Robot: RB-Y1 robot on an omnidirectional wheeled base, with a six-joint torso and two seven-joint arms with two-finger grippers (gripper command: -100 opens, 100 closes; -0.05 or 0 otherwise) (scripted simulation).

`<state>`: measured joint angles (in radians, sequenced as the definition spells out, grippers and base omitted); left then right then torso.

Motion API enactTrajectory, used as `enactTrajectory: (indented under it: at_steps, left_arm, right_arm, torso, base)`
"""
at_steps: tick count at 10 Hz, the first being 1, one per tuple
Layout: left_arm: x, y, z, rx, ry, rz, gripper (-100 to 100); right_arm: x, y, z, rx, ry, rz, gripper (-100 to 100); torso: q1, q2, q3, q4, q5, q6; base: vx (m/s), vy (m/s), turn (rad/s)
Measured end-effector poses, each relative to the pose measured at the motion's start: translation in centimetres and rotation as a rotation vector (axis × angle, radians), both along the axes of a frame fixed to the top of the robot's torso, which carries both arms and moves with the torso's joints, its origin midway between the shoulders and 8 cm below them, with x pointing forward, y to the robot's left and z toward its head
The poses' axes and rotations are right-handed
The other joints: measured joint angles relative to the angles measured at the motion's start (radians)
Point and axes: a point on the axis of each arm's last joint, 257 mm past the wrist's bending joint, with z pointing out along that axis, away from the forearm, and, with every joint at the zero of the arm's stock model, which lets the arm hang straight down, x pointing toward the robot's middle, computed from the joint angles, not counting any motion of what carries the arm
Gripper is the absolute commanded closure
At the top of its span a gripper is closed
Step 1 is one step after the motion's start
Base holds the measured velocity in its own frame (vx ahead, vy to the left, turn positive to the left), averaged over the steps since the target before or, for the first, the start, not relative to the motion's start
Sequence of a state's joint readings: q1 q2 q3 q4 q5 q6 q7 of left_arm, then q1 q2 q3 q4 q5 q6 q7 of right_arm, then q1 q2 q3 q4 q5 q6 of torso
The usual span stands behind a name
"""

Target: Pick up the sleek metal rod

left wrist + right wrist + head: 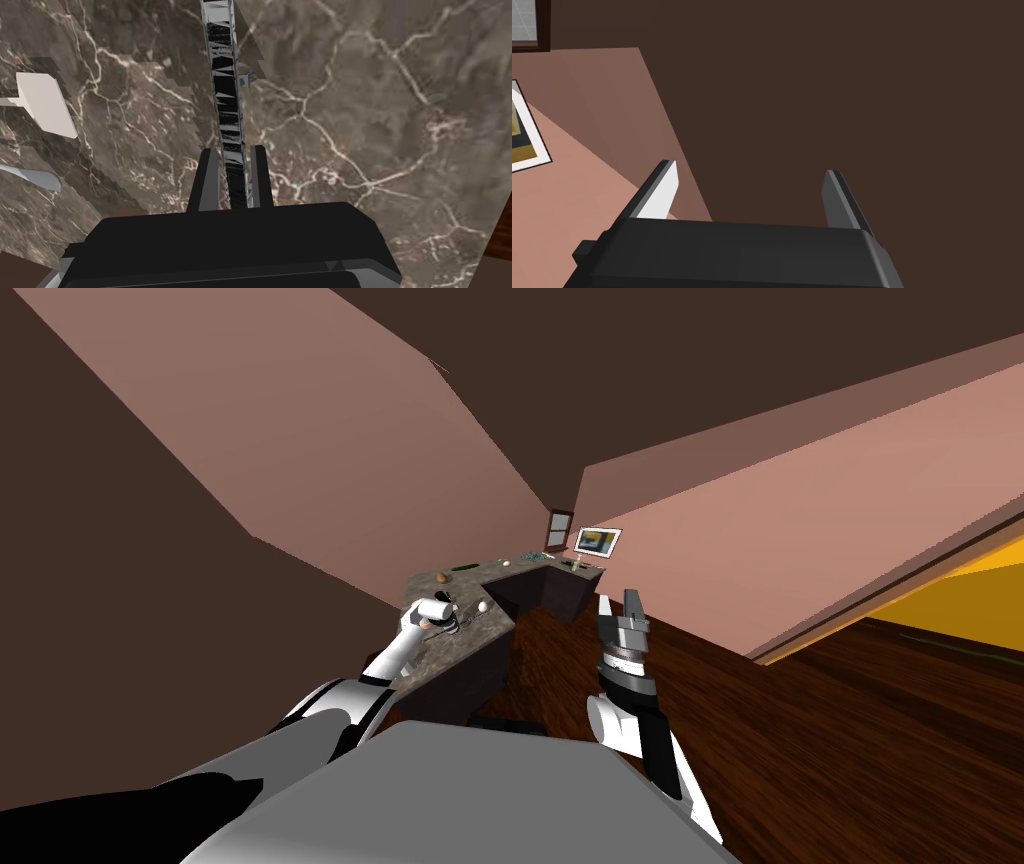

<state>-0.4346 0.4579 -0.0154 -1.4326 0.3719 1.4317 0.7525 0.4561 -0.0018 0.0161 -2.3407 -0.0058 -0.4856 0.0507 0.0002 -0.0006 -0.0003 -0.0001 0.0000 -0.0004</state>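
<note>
A thin, shiny metal rod [227, 100] runs straight out from my left gripper [234, 150] across a brown marbled countertop [360, 115]. The two fingers press the rod's sides near one end, so the gripper is shut on it. In the head view the left gripper [447, 625] is over the near part of the counter [480, 633]. Whether the rod rests on the stone or is lifted off it cannot be told. My right gripper [620, 606] is held up over the floor, away from the counter, its fingers [662, 192] wide apart and empty.
A white flat object [42, 102] and a grey handle-like piece [32, 177] lie on the counter beside the rod. Small round items [483, 606] and other clutter sit farther along the L-shaped counter. Wooden floor [800, 728] lies to the right.
</note>
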Motion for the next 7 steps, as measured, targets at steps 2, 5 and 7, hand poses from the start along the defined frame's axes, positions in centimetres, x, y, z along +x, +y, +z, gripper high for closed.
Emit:
enactTrajectory:
  at_steps: [2,5,7]
  left_arm:
    - [0.0,0.0,0.0,0.0,0.0,0.0,0]
    - [0.0,-0.1,1.1,0.001,-0.004,-0.002,100]
    - [0.0,-0.2,1.7,0.001,-0.002,-0.001,0]
  right_arm:
    - [0.0,0.0,0.0,0.0,0.0,0.0,0]
    - [0.0,0.0,0.0,0.0,0.0,0.0,0]
    - [0.0,0.0,0.0,0.0,0.0,0.0,0]
  torso:
    - [0.0,0.0,0.0,0.0,0.0,0.0]
    - [0.0,0.003,0.002,0.001,0.0,0.0]
    - [0.0,0.002,0.001,0.0,0.0,-0.001]
  base:
    - [0.0,0.0,0.0]
    - [-0.034,0.009,0.0]
    - [-0.007,0.002,-0.001]
